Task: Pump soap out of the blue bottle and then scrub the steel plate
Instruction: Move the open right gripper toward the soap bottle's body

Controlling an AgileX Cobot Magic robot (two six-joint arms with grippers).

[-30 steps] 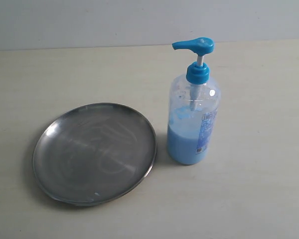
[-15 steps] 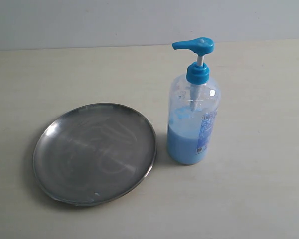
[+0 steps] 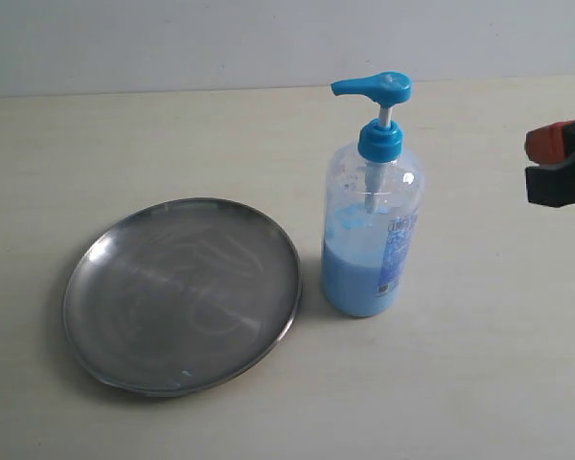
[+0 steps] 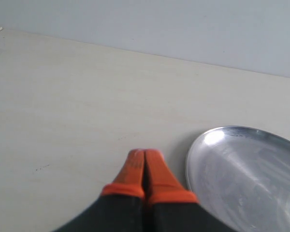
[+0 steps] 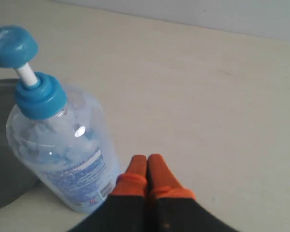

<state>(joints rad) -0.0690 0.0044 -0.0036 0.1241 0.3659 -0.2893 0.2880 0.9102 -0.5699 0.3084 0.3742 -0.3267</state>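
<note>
1. steel plate [image 3: 182, 292] lies on desk [image 3: 479, 383], at 9 o'clock of blue bottle [image 3: 372, 230], just beside it.
2. blue bottle upright on desk; soap [image 3: 359, 278] in its lower half.
3. right gripper [image 3: 537, 161] at bottle's 3 o'clock, well apart.

The right hand [image 3: 556, 158] shows at the edge of the exterior view, off to the right of the blue bottle [image 3: 372, 235] and well apart from it, touching nothing. Only its orange-tipped end and part of its black body are visible there. Seen from its own wrist camera, its two orange fingertips [image 5: 135, 166] are pressed together with no gap, pointing past the bottle's side. The left hand [image 4: 144, 159] is likewise closed and empty, orange tips meeting ahead of black finger bodies.
</note>
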